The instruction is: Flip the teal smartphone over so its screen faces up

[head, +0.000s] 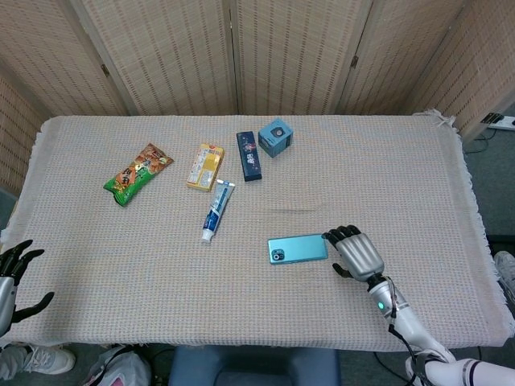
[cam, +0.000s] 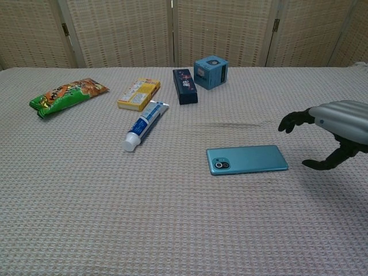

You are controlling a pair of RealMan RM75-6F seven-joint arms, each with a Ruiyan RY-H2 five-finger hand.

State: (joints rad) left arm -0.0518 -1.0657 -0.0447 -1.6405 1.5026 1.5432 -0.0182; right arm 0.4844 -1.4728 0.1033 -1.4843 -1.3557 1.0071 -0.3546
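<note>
One table [head: 402,161] fills both views, covered edge to edge by a beige waffle-weave cloth [cam: 172,230]; woven folding screens [head: 282,48] stand behind it.

Right hand [head: 356,252]: low over the cloth, just beside the right short end of the phone. Fingers [cam: 293,122] spread and gently curved, thumb apart from them, nothing held. In the chest view a small gap shows between the fingertips and the phone's end; in the head view they sit right at its edge, so contact cannot be confirmed.

Left hand [head: 8,277]: at the near left edge of the table, partly cut off by the frame, fingers apart, holding nothing. Seen in the head view only.

Teal smartphone [cam: 247,159]: lies flat on the cloth, right of centre and toward the near side, long axis running left-right. Back side up, camera module at its left end.

Green snack bag [cam: 66,96]: far left, lying flat and angled.

Toothpaste tube [cam: 145,125]: blue and white, diagonal, cap toward the near side, well apart from the phone.

Yellow box [cam: 138,94]: flat, just beyond the tube's far end.

Dark slim box [cam: 184,85]: right of the yellow one, near it.

Small blue cube box [cam: 210,72]: furthest back, just beside the dark box.
</note>
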